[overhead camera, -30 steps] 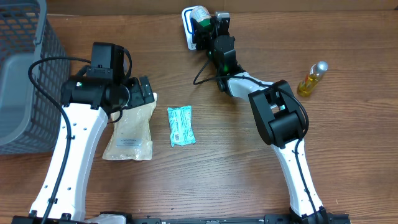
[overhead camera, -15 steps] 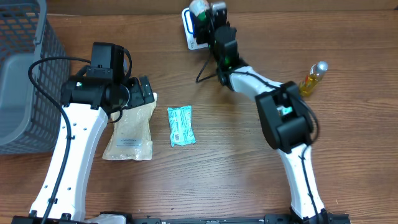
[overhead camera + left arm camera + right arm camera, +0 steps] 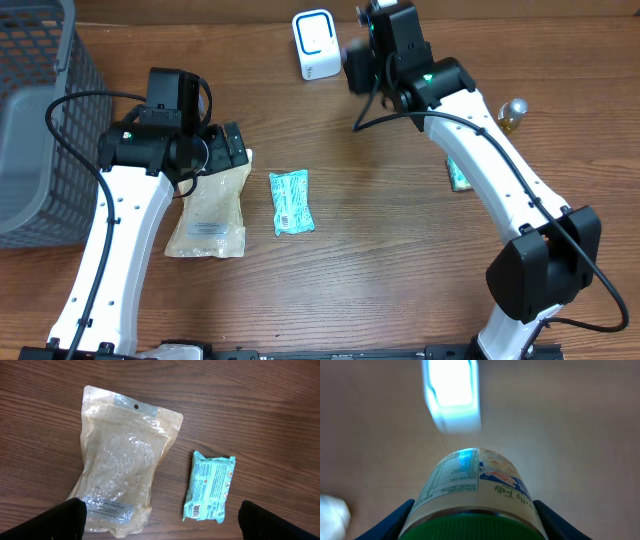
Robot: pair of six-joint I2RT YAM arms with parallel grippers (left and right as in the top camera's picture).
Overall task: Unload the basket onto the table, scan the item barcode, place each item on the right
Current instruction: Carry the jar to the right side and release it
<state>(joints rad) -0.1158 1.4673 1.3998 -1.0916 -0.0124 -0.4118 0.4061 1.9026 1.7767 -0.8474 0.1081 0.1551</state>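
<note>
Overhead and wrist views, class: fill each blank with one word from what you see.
The right end effector grips a bottle with a ___ lid. The left end effector, holding nothing, is ___. The left wrist view shows ___ items: a clear pouch and a teal packet. The barcode scanner's casing is ___.
Missing: green, open, two, white.

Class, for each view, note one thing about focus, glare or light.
Right wrist: the scanner is blurred and washed out white, and a blue glow falls on the bottle label. Left wrist: sharp, with glare on the clear pouch. Overhead: evenly lit, sharp.
</note>
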